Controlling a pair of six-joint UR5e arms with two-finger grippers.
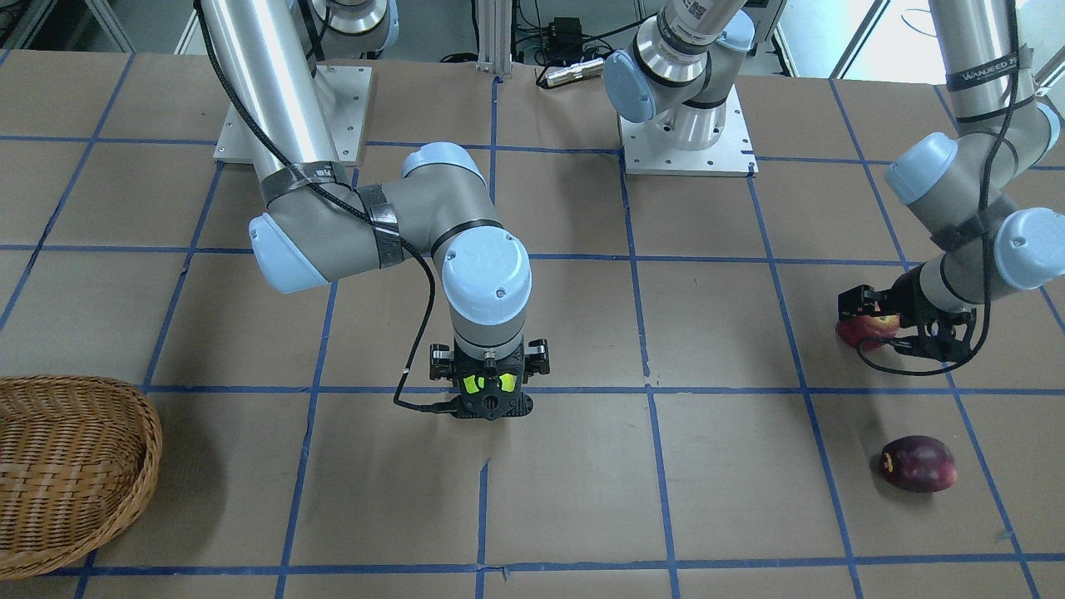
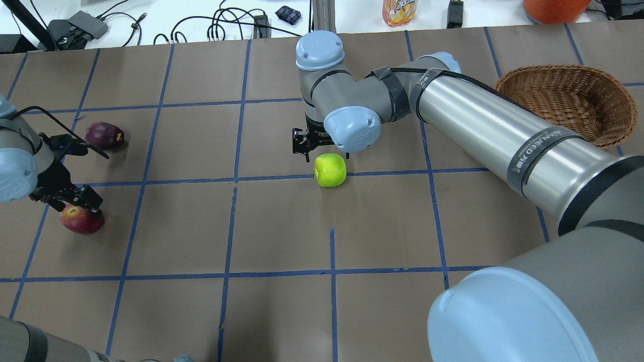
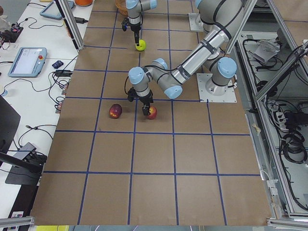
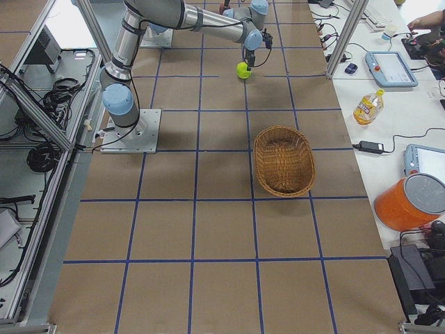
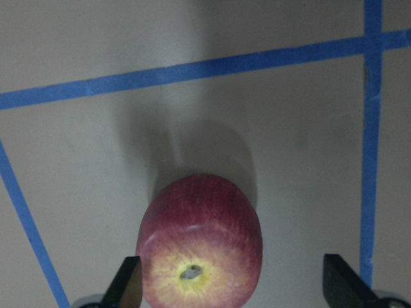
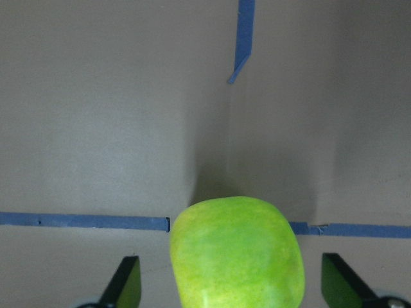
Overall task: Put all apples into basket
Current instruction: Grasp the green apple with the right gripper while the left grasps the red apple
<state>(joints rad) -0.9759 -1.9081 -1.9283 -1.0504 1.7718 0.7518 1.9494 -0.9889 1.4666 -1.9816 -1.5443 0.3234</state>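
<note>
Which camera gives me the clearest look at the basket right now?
Exterior right: the basket shows whole, unobstructed and empty. Front-facing crops it at the frame edge; overhead has the right arm hiding part of it; exterior left catches a sliver; wrist views miss it.

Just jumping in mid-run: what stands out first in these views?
Each open gripper straddles an apple: the right gripper is around the green apple at the centre, and the left gripper is around the red apple at the robot's far left. The maroon apple lies alone near the red one, and the basket on the robot's far right is empty.
</note>
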